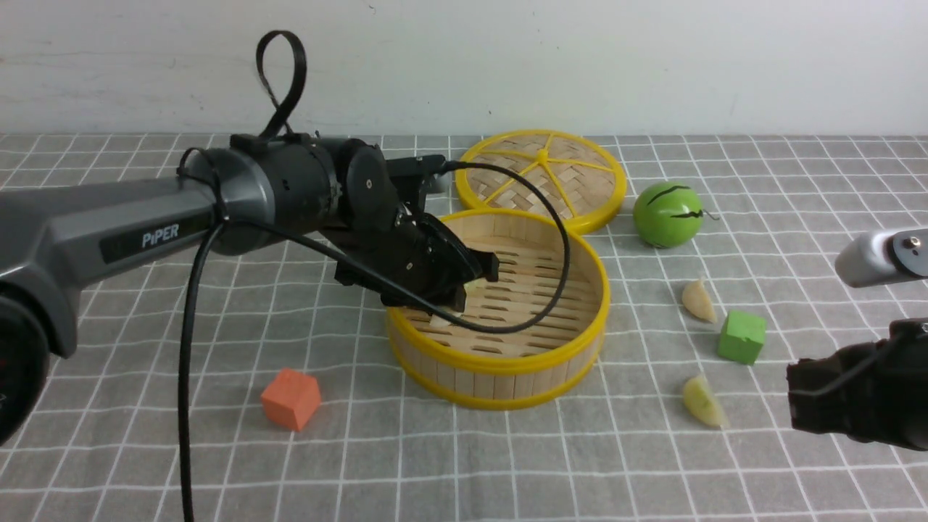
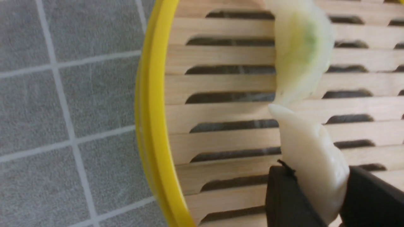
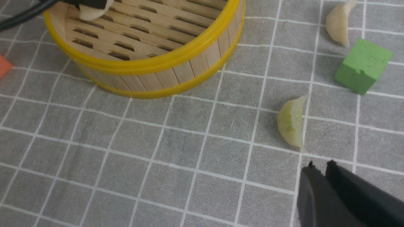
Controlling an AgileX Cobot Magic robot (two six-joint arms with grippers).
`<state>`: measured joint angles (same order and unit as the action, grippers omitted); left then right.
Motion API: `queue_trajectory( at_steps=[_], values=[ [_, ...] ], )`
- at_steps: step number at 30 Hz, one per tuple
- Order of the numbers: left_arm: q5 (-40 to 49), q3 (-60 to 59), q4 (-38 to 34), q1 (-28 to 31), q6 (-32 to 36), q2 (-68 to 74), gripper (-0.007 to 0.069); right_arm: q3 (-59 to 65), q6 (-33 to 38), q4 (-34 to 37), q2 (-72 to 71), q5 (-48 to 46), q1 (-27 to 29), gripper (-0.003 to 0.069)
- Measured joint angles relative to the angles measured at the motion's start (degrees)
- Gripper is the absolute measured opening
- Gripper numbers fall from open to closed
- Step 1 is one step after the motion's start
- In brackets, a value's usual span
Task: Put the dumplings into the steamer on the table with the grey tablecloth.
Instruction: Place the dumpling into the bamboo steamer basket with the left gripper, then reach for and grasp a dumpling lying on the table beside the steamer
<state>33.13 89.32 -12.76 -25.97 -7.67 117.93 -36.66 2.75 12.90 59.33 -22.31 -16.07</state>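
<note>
The steamer (image 1: 507, 362) stands mid-table on the grey tablecloth (image 1: 181, 449). My left gripper (image 1: 475, 286) reaches into it from the left, shut on a white dumpling (image 2: 312, 160) held just above the slat floor. A pale green dumpling (image 2: 300, 53) lies on the floor of the steamer (image 2: 151, 110), its tip touching the held one. Two more dumplings lie on the cloth right of the steamer, one cream (image 1: 698, 301) and one yellowish green (image 1: 703, 400). My right gripper (image 3: 320, 165) is shut and empty, near the yellowish-green dumpling (image 3: 292, 123).
The woven lid (image 1: 540, 177) lies behind the steamer, touching its far rim. A green ball (image 1: 668, 214) sits to the right of the lid. A green cube (image 1: 742, 336) sits between the two loose dumplings. An orange cube (image 1: 291, 399) lies front left.
</note>
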Motion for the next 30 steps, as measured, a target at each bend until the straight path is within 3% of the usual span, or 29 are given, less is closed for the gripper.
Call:
queue_trajectory(
  at_steps=[3,9,14,19,21,27,30],
  values=[
    [0.4,0.1,0.1,0.0,0.9,0.6,0.0281,0.0,1.2,0.0,0.0,0.2,0.0,0.0051],
    [2.8,2.2,0.5,-0.1,1.2,-0.4,0.0503,0.0,3.1,-0.1,0.0,0.2,0.0,0.0056],
    [8.4,8.4,1.2,-0.1,1.2,-4.2,0.0532,0.0,3.3,-0.1,0.0,0.2,0.0,0.0062],
    [16.9,16.6,6.2,-0.1,1.2,-11.9,0.0417,0.0,3.4,-0.1,0.0,0.2,0.0,0.0067],
    [21.5,18.8,9.6,-0.1,1.2,-16.0,0.0322,0.0,3.4,-0.1,0.0,0.2,0.0,0.0070],
    [35.4,19.3,17.3,-0.1,0.9,-26.9,0.0108,0.0,3.4,-1.6,0.0,0.3,0.0,0.0077],
    [38.0,17.9,20.7,0.0,-1.0,-30.3,0.0047,0.0,3.4,-1.8,0.4,0.3,0.0,0.0080]
  ],
)
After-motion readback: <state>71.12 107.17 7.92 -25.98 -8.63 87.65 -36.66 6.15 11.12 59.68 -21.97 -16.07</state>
